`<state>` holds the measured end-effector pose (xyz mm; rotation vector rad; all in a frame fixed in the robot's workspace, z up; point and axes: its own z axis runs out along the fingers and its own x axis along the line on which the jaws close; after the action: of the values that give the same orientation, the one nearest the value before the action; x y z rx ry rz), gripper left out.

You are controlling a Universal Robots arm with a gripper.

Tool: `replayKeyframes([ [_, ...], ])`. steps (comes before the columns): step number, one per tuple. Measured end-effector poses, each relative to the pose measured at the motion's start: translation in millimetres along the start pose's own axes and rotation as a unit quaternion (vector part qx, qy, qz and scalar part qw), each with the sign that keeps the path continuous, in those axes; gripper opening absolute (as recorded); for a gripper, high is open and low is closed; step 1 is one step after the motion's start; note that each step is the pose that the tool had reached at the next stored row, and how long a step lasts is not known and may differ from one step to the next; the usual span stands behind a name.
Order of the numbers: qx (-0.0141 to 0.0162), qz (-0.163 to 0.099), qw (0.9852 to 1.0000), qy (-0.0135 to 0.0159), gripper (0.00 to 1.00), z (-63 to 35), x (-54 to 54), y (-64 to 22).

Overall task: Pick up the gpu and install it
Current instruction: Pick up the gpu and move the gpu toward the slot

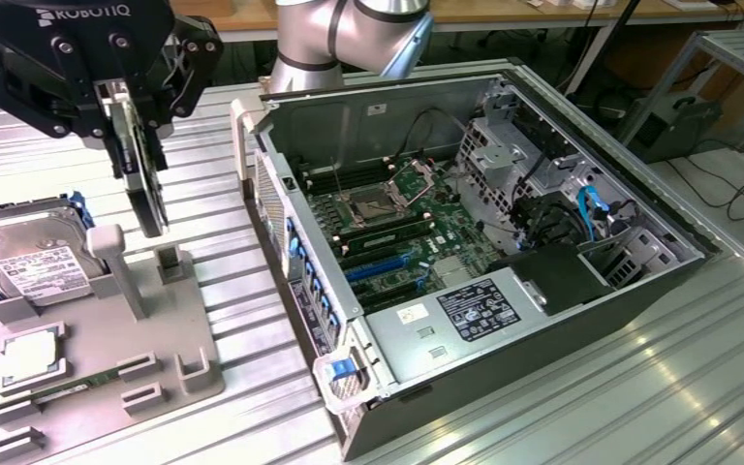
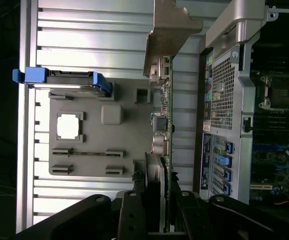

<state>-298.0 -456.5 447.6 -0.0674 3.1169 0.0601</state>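
Note:
The gpu (image 1: 143, 184) hangs on edge in the air at the exterior view's upper left, a thin dark card with my black gripper (image 1: 129, 105) shut on its top edge. It is clear of the grey holder (image 1: 152, 329) below it, just above the holder's upright posts. The wrist view shows the gpu (image 2: 165, 125) edge-on between my fingers (image 2: 134, 210), with its silver bracket (image 2: 170, 30) at the far end. The open computer case (image 1: 682, 276) lies on its side to the exterior view's right of the card, its motherboard (image 1: 405, 228) with blue slots facing up.
The grey holder also carries a silver hard drive (image 1: 26, 260) in a blue frame, a square chip (image 1: 30, 354) and a narrow memory stick (image 1: 69, 387). All of it rests on a ribbed metal table (image 1: 631, 397). The arm's base (image 1: 333, 44) stands behind the case.

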Motion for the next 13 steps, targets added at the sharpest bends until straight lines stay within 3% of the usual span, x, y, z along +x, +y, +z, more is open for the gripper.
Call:
replayKeyframes([
  [13,0.0000,0.000,1.0000,0.0000,0.28,0.2,-9.4,-0.4],
])
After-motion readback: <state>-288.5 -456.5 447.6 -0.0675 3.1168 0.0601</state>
